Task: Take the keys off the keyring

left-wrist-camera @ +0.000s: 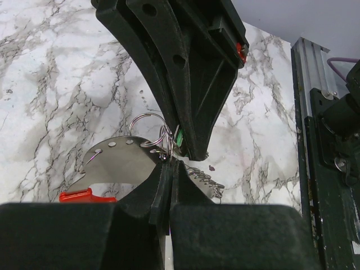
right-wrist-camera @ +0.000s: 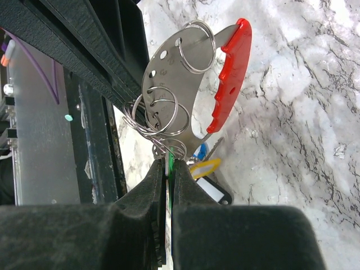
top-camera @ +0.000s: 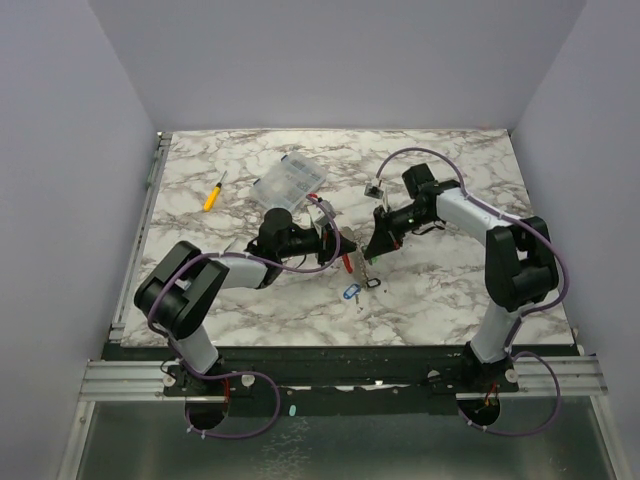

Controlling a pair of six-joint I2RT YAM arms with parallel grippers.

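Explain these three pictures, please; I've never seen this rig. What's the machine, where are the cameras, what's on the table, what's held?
Two robot arms are bolted at the near edge of the marble-patterned table. One picture looks down from above; the other two come from wrist cameras, each arm's own black fingers at the bottom. The left gripper is shut on the keyring, a silvery curved metal plate with a red plastic grip and wire rings. The right gripper pinches a green-tagged key at those rings. On the table lie a blue-tagged key, a yellow-handled screwdriver and a clear plastic box.
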